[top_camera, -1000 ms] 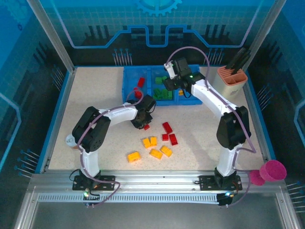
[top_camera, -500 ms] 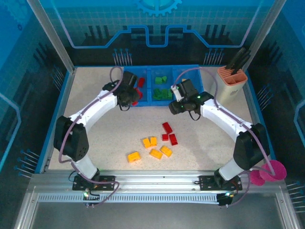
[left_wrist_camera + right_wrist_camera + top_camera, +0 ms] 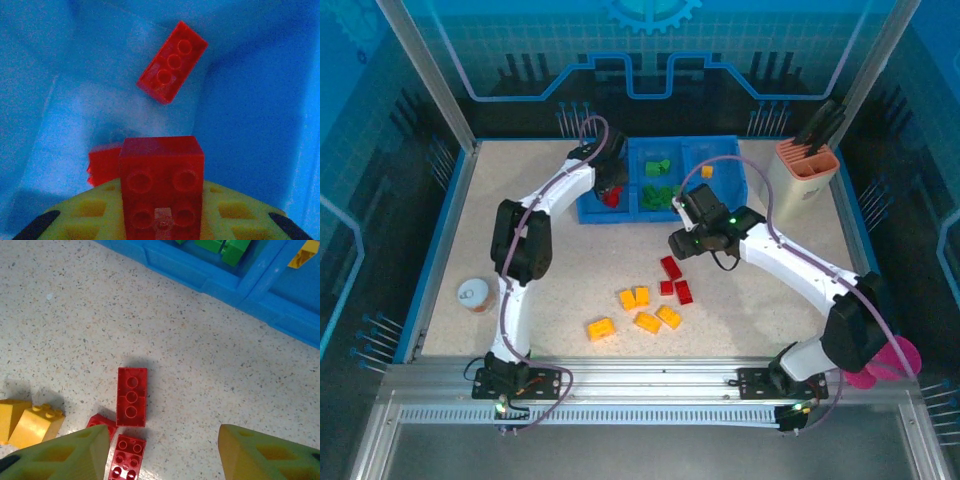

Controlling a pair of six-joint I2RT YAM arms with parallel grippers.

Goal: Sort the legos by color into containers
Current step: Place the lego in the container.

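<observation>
Red brick [image 3: 161,185] clenched in left tool [image 3: 611,190] over left compartment [image 3: 240,100], right tool [image 3: 160,436] spread over loose bricks [image 3: 131,396]

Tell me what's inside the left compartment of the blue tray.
Red bricks: an oblong brick, a square brick in the left gripper, another partly hidden behind it. From above, the arm covers part of the compartment.

The tray [image 3: 595,213] is showing plain blue. Inside it, red legos [image 3: 611,197] are sitting at 9 o'clock, green legos [image 3: 658,195] at the centre, and one lego [image 3: 706,171] at 3 o'clock is looking yellow-orange, though it is small. On the beige, dark-speckled table [image 3: 550,260], loose red bricks [image 3: 672,270] are lying at 2 o'clock of loose yellow-orange bricks [image 3: 645,322].
</observation>
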